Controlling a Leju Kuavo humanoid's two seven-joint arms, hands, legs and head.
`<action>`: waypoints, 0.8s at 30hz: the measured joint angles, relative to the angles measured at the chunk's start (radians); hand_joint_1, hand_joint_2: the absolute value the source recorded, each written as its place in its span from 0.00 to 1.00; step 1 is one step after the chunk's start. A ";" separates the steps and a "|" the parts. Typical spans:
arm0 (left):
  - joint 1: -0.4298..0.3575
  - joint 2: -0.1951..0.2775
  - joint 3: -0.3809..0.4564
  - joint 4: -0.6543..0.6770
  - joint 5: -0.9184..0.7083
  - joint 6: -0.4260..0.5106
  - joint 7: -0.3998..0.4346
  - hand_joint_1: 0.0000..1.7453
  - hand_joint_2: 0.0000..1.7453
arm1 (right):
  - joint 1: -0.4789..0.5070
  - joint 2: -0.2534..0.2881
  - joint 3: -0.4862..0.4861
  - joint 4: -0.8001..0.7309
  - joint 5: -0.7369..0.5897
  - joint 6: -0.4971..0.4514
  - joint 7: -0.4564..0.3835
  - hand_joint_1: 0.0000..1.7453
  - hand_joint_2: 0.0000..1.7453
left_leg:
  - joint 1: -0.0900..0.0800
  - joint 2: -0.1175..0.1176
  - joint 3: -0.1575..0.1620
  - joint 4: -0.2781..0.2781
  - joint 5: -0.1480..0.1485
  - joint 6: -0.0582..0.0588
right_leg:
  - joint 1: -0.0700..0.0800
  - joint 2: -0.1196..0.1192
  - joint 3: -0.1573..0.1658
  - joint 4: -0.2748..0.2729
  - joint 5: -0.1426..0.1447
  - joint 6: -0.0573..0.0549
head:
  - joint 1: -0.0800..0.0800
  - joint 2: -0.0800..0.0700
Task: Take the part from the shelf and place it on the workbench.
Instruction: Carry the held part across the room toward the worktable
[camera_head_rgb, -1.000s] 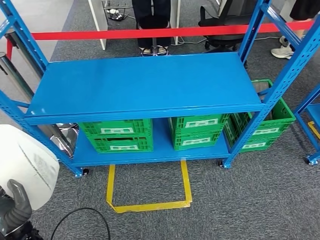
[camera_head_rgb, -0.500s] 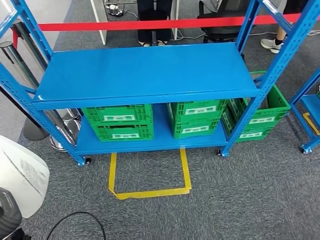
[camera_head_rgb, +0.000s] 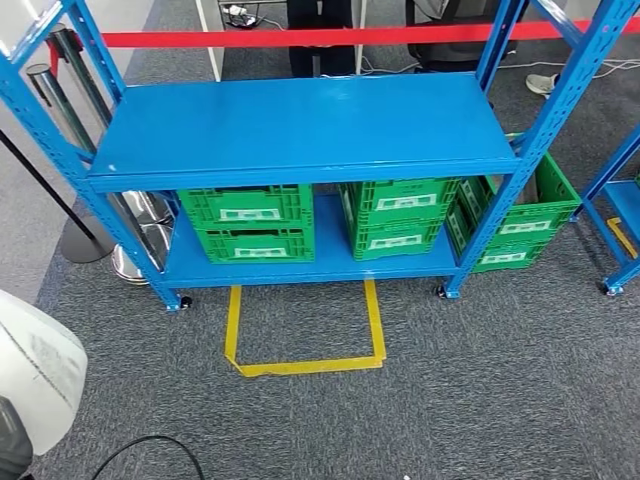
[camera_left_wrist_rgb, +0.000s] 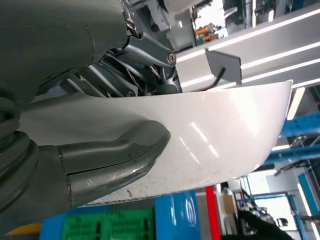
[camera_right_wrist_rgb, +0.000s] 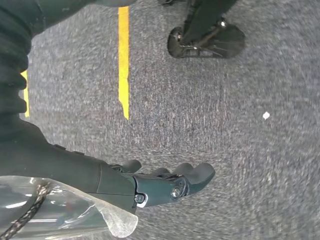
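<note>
Nearest, at the near left, the left hand (camera_left_wrist_rgb: 75, 165) grips the white part (camera_head_rgb: 34, 375), its thumb pressed flat on the glossy surface. The right hand (camera_right_wrist_rgb: 166, 182) hangs over grey carpet (camera_head_rgb: 490, 390), fingers stretched out and holding nothing. Farther off lies a yellow tape square (camera_head_rgb: 306, 335), then the blue shelf (camera_head_rgb: 302, 125) with green crates (camera_head_rgb: 249, 225) underneath, and a red barrier tape (camera_head_rgb: 302, 37) beyond.
</note>
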 joint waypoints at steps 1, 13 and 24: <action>0.003 0.000 0.000 -0.002 -0.003 0.006 0.000 1.00 1.00 | -0.001 0.001 0.004 0.001 0.006 -0.001 0.002 0.00 1.00 | 0.000 -0.001 -0.008 -0.003 0.010 0.009 | -0.001 0.002 -0.004 0.001 -0.005 0.005 | 0.000 0.000; 0.022 -0.008 -0.018 -0.009 -0.042 0.063 0.000 1.00 1.00 | -0.013 0.008 0.051 0.004 0.052 -0.022 0.007 0.00 1.00 | -0.016 -0.074 -0.182 0.012 0.160 0.023 | 0.004 0.092 0.184 -0.019 -0.127 -0.019 | 0.002 0.000; 0.038 -0.008 -0.024 -0.016 -0.033 0.078 0.000 1.00 1.00 | -0.008 0.018 0.065 0.009 0.058 -0.024 0.004 0.00 1.00 | 0.011 -0.013 -0.188 0.311 -0.009 -0.041 | 0.003 -0.044 0.090 -0.042 -0.059 -0.042 | -0.005 0.000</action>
